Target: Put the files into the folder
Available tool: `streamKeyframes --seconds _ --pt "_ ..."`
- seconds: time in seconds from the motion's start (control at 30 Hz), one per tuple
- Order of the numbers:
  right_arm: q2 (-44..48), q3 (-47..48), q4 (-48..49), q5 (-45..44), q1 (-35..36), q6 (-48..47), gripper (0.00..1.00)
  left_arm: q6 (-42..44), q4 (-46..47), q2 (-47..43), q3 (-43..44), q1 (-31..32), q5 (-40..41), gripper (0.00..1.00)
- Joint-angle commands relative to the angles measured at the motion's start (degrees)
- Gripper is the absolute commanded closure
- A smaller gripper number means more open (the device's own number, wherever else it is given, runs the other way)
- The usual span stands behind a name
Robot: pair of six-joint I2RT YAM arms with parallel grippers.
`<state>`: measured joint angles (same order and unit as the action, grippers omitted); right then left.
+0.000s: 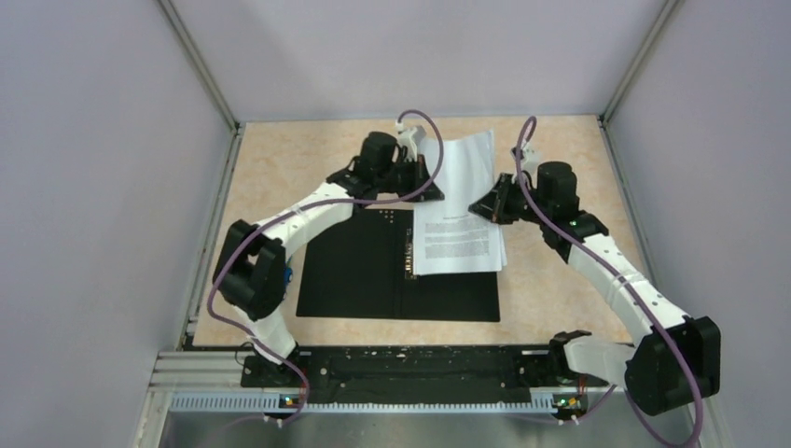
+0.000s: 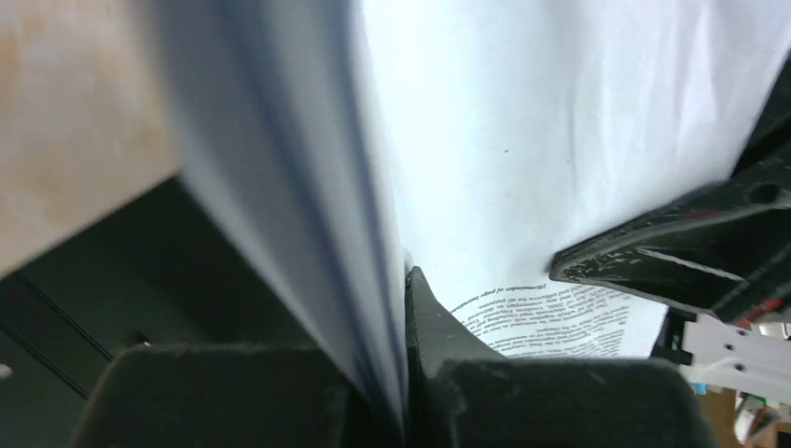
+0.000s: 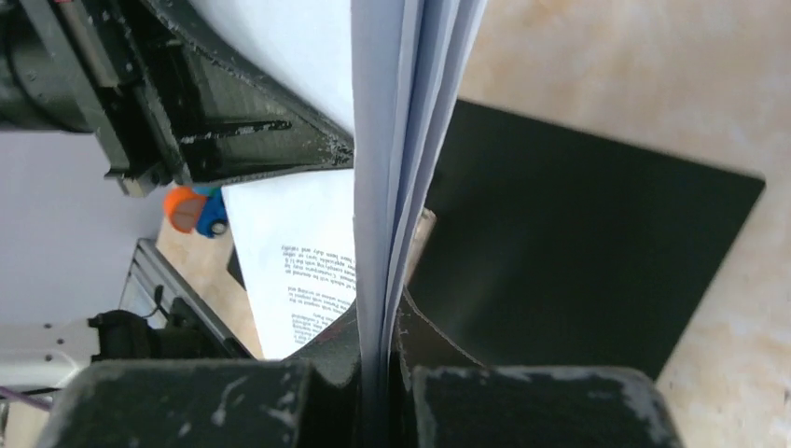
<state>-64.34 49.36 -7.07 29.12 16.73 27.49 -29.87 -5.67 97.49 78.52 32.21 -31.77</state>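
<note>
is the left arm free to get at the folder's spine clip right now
Probably not: the left pincer is shut on the files, and the sheets hang over the open folder right beside the spine clip.

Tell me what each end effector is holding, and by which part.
Both hold the files: the left end effector pinches the stack's left edge, the right end effector its right edge, partly over the open folder.
</note>
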Motion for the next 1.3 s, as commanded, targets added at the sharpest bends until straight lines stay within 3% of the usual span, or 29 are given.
streamKeyframes --seconds 0.0,0.13,0.4,0.6,0.9,1.13,1.27 --pt "-4.1 -1.1 -9.1 -6.4 0.4 -1.9 1.0 -4.7 -0.7 4.3 -2.3 4.1 7.5 1.0" --pt "-5.9 -3.9 -6.8 -6.6 0.4 -2.6 1.0 -4.4 -1.3 8.8 -2.0 5.6 6.8 1.0" --pt "-11.0 -6.7 -2.2 -5.7 0.3 -3.2 1.0 -1.2 -3.9 13.2 -0.9 5.1 6.7 0.73" --pt "-17.5 -9.7 5.4 -1.8 0.3 -1.1 1.0 -1.7 -4.6 14.4 -1.8 4.6 8.7 0.78" --pt "-16.7 -10.0 9.6 0.3 0.3 -2.2 1.0 0.7 -4.3 13.9 -1.8 3.9 7.1 0.78" --pt "-8.2 -12.1 28.4 3.7 0.3 -4.4 1.0 14.0 1.9 7.2 -1.4 0.7 2.1 0.88" --pt "-10.4 -11.1 43.3 5.0 0.1 -5.9 1.0 22.6 12.5 3.4 -3.0 -2.3 -0.7 0.95"
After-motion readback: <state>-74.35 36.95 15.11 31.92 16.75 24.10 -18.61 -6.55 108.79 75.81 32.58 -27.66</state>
